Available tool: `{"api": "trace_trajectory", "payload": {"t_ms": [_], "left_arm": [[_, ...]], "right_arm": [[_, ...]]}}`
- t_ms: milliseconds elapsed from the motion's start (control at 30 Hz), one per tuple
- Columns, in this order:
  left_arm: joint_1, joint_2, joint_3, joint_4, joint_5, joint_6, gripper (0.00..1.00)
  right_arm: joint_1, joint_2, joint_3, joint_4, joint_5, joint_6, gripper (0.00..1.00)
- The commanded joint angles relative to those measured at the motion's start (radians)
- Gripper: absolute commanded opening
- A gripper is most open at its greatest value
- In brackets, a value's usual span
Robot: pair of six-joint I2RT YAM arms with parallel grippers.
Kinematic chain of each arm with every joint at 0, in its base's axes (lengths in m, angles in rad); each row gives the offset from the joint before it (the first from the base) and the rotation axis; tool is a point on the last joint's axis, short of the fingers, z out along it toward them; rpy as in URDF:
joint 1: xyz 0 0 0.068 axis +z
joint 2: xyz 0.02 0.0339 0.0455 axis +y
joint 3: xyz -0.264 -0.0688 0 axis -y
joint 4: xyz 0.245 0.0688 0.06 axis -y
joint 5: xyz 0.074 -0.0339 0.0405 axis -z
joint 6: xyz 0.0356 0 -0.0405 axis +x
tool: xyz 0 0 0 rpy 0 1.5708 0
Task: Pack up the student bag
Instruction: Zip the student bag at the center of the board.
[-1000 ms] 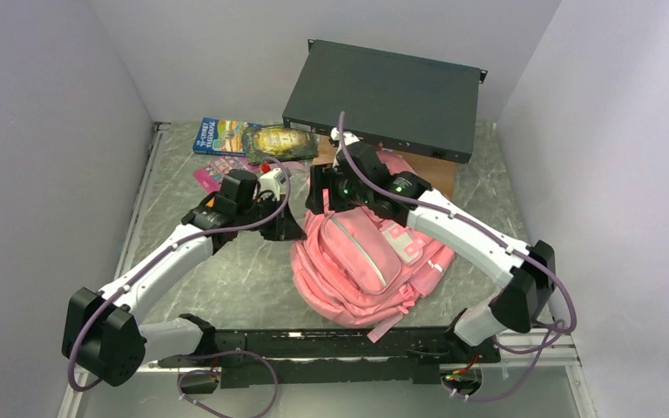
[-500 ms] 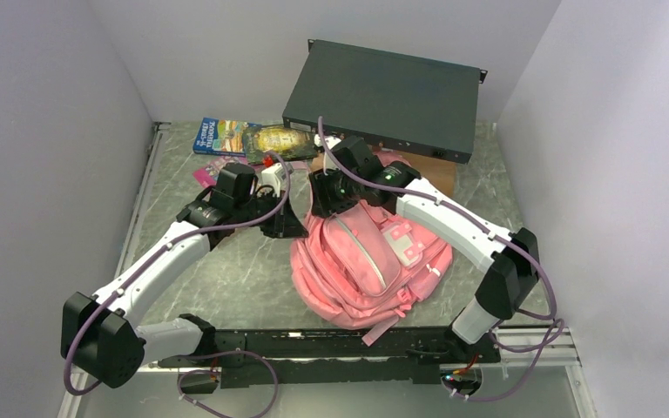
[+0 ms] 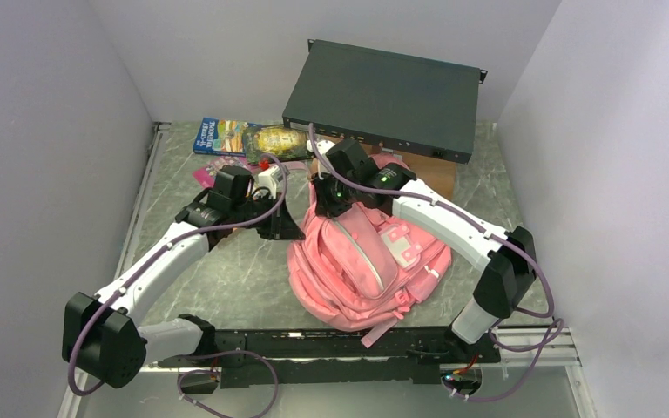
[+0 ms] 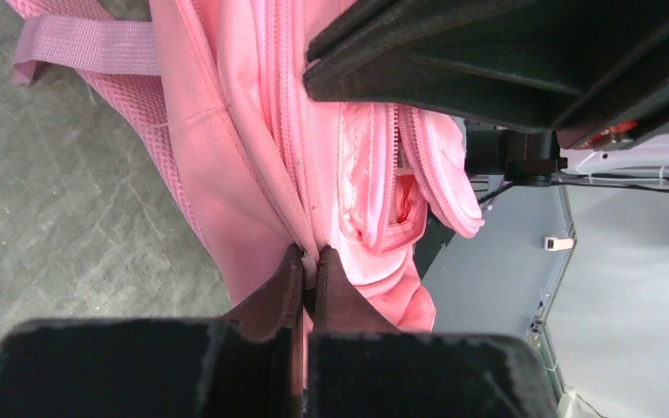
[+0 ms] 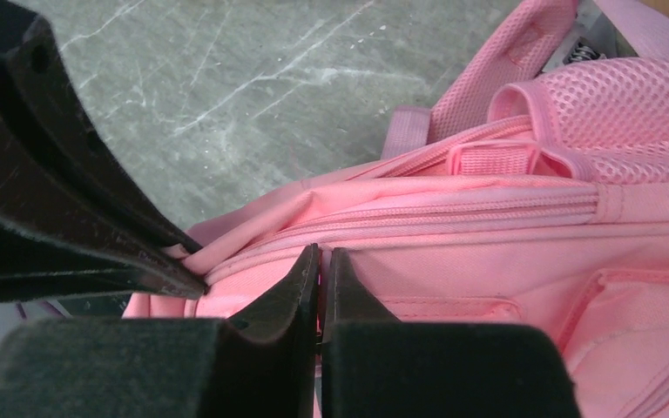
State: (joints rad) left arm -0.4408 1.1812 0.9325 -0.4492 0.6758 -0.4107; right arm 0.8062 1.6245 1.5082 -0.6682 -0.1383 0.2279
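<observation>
The student bag [image 3: 366,261], a soft pink backpack, lies in the middle of the table with its front pockets up. My left gripper [image 3: 289,228] is at the bag's left edge. In the left wrist view it [image 4: 311,261] is shut on a pale tab at the bag's zip line [image 4: 270,131]. My right gripper [image 3: 327,202] is at the bag's far left end, close to the left one. In the right wrist view it [image 5: 322,257] is shut on the pink fabric just below a zip seam [image 5: 453,213]. The bag's mouth gapes a little [image 4: 405,196].
A black flat rack unit [image 3: 383,96] rests at the back on a brown box [image 3: 435,174]. A blue book [image 3: 218,135], a yellow-green packet [image 3: 279,139] and a small pink card [image 3: 213,174] lie at the back left. Grey walls enclose the table.
My right gripper has moved slightly down at the bag's far end and closed on the fabric. The left gripper stays shut in place.
</observation>
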Motion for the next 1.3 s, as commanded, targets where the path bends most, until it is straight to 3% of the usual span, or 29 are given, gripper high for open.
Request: {"api": "trace_trajectory", "payload": {"t_ms": [0,300,533,700,833,1033,1167,1267], "left_arm": [[0.052,-0.026,0.005,0.160,0.129,-0.022,0.00],[0.142,0.037,-0.051,0.252,0.232,-0.107,0.00],[0.177,0.063,-0.080,0.305,0.279,-0.143,0.00],[0.209,0.088,-0.086,0.313,0.286,-0.156,0.00],[0.234,0.115,-0.088,0.305,0.293,-0.161,0.00],[0.272,0.145,-0.081,0.263,0.268,-0.144,0.00],[0.300,0.160,-0.072,0.214,0.225,-0.122,0.00],[0.347,0.173,-0.070,0.187,0.201,-0.118,0.00]], "right_arm": [[0.031,-0.007,-0.006,0.058,-0.069,0.000,0.00],[0.048,-0.040,-0.126,0.405,-0.423,0.123,0.00],[0.084,-0.117,-0.322,0.619,-0.647,0.032,0.00],[0.124,-0.156,-0.410,0.529,-0.652,-0.223,0.00],[0.175,-0.155,-0.461,0.422,-0.498,-0.417,0.00],[0.213,-0.226,-0.581,0.472,-0.368,-0.516,0.00],[0.233,-0.239,-0.607,0.395,-0.237,-0.614,0.00],[0.234,-0.219,-0.595,0.302,-0.268,-0.670,0.00]]}}
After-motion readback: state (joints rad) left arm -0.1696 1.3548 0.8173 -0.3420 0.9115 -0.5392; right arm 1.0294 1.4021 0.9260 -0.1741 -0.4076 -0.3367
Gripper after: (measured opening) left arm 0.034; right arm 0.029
